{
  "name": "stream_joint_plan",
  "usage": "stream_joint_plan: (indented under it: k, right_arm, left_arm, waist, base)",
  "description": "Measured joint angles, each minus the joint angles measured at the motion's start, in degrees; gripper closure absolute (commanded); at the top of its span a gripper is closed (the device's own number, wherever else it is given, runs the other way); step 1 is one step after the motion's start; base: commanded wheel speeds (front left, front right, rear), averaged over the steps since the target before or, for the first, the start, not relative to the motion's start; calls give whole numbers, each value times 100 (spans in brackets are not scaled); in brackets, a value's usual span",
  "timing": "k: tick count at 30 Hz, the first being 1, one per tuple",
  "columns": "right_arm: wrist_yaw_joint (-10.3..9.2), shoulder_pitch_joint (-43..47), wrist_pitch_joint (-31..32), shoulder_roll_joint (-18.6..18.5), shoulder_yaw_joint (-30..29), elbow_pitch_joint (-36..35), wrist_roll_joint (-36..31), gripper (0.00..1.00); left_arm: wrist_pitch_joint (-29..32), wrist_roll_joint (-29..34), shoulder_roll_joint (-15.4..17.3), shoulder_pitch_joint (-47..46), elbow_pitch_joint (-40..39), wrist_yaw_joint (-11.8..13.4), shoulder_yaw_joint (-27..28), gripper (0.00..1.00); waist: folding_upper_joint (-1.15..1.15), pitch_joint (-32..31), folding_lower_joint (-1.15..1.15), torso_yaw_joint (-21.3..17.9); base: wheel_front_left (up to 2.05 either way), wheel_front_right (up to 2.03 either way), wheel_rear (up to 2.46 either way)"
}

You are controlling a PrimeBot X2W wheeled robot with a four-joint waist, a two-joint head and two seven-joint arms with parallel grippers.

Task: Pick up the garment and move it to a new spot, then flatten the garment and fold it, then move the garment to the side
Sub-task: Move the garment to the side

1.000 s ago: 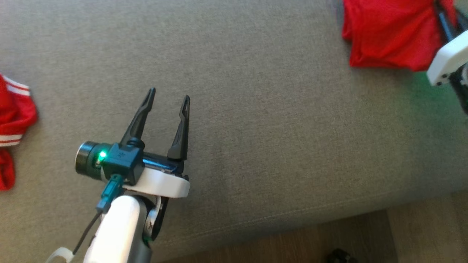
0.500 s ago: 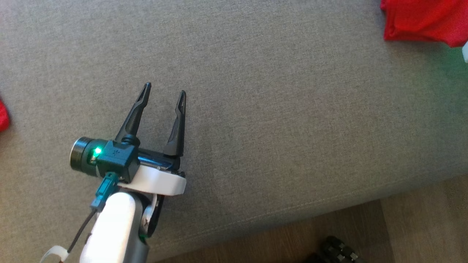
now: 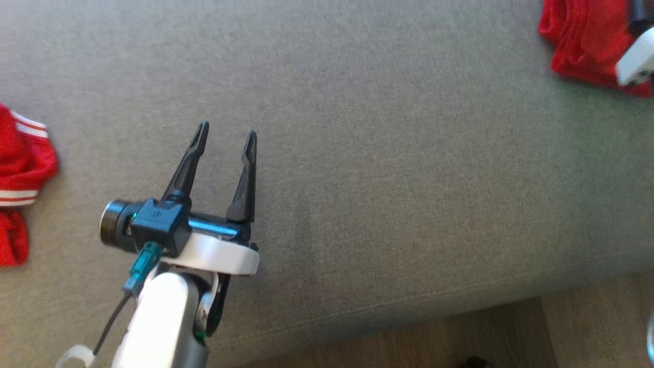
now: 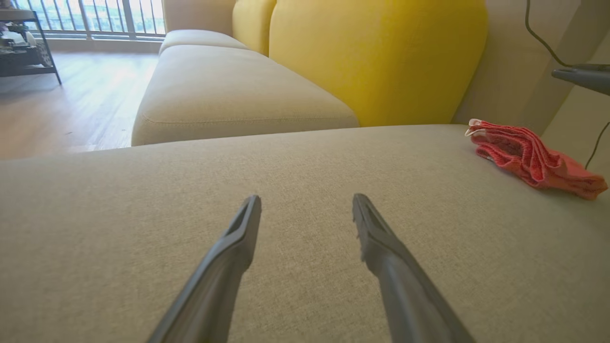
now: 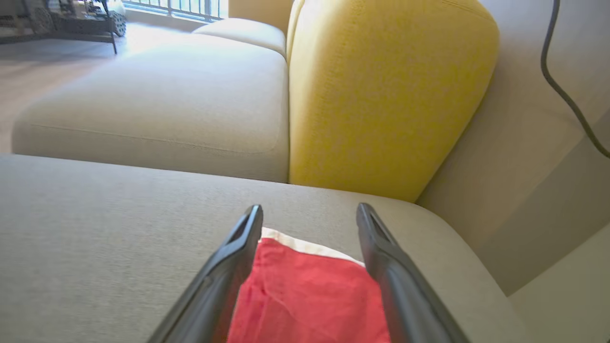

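Note:
The garment is red and lies folded at the far right of the grey sofa seat. In the right wrist view the garment, with a white hem, lies flat under my right gripper. That gripper is open, its fingers standing either side of the cloth without pinching it. The right arm's white wrist shell overlaps the garment's right edge. My left gripper hovers open and empty over bare seat. From the left wrist view, the left gripper points at bare seat, with the garment far to the right.
A second red garment with white stripes lies at the seat's left edge. A yellow back cushion stands behind the seat, with a black cable on the wall. The seat's front edge drops to wooden floor.
My right gripper has opened and let go of the garment, which now rests on the seat. The head camera has shifted slightly. The left gripper stays open in place.

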Motion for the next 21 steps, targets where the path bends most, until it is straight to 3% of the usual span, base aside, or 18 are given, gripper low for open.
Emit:
stream_joint_plan:
  k: [14, 21]
  right_arm:
    - [0, 1277, -441, 683, 849, -806, 58, 0]
    - [0, 2303, -656, 1117, 839, -1136, 40, 0]
  left_arm:
    - [0, -278, -5, 764, -67, 293, 174, 0]
    - [0, -294, -3, 1284, -62, 346, 349, 0]
  waist:
    - [0, -1236, 0, 584]
    - [0, -1869, -1, 896]
  base:
    - [0, 0, 0]
    - [0, 0, 0]
